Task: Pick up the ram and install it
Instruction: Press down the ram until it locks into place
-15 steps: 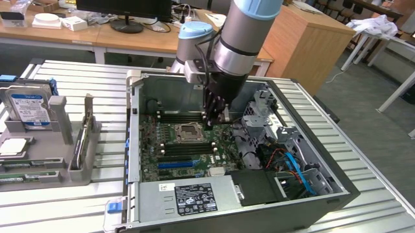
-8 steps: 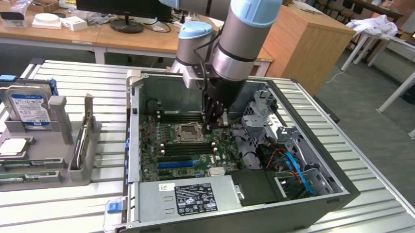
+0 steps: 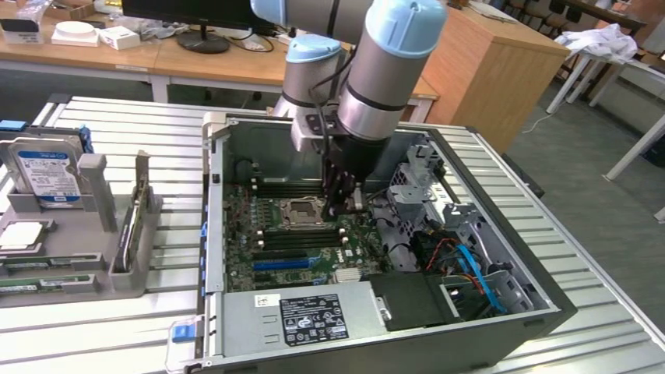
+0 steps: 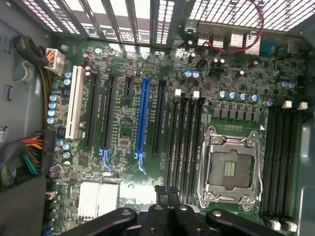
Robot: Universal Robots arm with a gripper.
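Inside the open computer case (image 3: 216,234), laid on its side on the slatted table (image 3: 124,117), the arm (image 3: 374,86) reaches straight down to the motherboard (image 3: 272,251). The gripper (image 3: 343,206) hangs at about 3 o'clock from the empty CPU socket (image 3: 304,209) in the exterior view.

From the wrist, we see the gripper (image 4: 169,199) drawn in tight on nothing. The ram is not between its fingers. The line where the fingers meet runs the same way as the memory slots (image 4: 184,142) lying between the socket and the blue expansion slot (image 4: 142,118). In our judgement that is why the wrist is turned as it is: a stick goes home only when it is parallel to its slot and pressed squarely from above.

The slots on both sides of the socket look empty, their white latches (image 4: 178,92) at both ends, so nothing is seated yet, as far as we can judge.

At 9 o'clock from the case a grey parts holder (image 3: 93,257) keeps a hard drive (image 3: 47,175) standing upright in its rack — upright, we suppose, so that a gripper can take each part by its top edge. The power supply (image 3: 311,315) fills the case at 6 o'clock, well apart from the gripper.
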